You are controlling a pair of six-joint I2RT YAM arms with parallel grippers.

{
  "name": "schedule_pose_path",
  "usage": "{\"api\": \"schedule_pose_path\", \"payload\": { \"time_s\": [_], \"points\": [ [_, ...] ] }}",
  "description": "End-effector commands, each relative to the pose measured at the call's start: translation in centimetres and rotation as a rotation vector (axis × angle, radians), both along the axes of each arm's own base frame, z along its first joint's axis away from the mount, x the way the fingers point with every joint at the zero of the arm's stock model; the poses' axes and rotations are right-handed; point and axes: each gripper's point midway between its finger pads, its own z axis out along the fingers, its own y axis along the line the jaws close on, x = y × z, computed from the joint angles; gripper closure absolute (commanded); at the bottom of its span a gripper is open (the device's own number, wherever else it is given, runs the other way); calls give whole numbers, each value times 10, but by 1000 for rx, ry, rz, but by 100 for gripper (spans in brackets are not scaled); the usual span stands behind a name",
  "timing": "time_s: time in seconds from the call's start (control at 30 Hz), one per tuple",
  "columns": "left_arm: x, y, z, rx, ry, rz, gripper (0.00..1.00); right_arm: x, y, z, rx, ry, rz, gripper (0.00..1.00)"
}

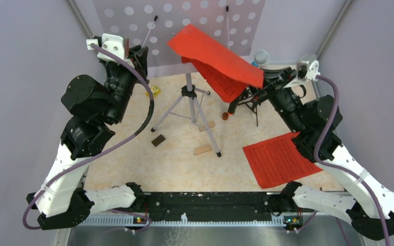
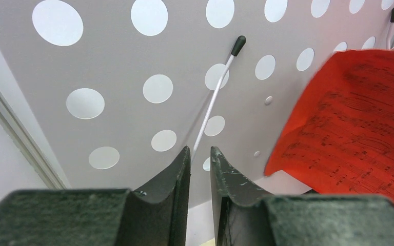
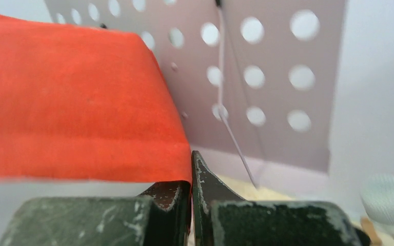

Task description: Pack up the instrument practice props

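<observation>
The grey perforated music-stand plate (image 1: 184, 20) stands on its silver tripod (image 1: 191, 110) at the back centre. My right gripper (image 1: 263, 82) is shut on the corner of a red sheet-music page (image 1: 213, 51) and holds it lifted in front of the plate; the pinch shows in the right wrist view (image 3: 191, 171). The lifted page curls over and a second red page (image 1: 221, 83) lies flat on the table at the right. My left gripper (image 2: 199, 154) faces the plate (image 2: 133, 61) with a narrow gap, empty. The black microphone (image 1: 236, 105) and small black tripod (image 1: 251, 100) sit under the lifted page.
A white tube (image 1: 260, 56) stands at the back right, also seen in the right wrist view (image 3: 390, 200). Wooden blocks (image 1: 203, 149) and a dark block (image 1: 158, 140) lie near the tripod's legs. A yellow piece (image 1: 155, 90) sits by the left arm. Grey walls close in on both sides.
</observation>
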Motion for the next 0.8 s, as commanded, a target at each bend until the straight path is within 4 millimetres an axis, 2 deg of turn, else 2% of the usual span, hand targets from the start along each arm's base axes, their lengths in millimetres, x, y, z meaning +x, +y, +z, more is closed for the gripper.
{"api": "schedule_pose_path", "payload": {
  "time_s": [0.0,0.07,0.2,0.3,0.33,0.37,0.43,0.5,0.53,0.6,0.77],
  "points": [
    [-11,4,12,-13,-50,-30,76,-3,-39,-33,69,144,-102,100],
    [-11,3,10,-6,-55,-37,79,-5,-53,-62,100,242,-135,100],
    [-10,4,8,4,-53,-26,89,-3,-81,-144,161,502,-243,100],
    [-9,3,6,6,-50,-26,90,-6,-104,-207,228,690,-348,100],
    [-9,2,6,7,-50,-29,87,-8,-110,-227,253,746,-374,100],
    [-9,2,6,7,-50,-30,78,-9,-115,-249,278,800,-402,100],
    [-9,2,6,8,-52,-32,67,-13,-124,-286,333,890,-448,100],
    [-10,2,6,7,-53,-32,52,-18,-134,-316,401,957,-495,100],
    [-11,2,7,6,-55,-36,49,-18,-139,-331,421,980,-526,100],
    [-11,2,8,7,-56,-38,39,-19,-147,-353,460,1012,-577,100],
    [-14,3,11,7,-60,-45,26,-18,-162,-394,439,1053,-710,100]
  ]
}}
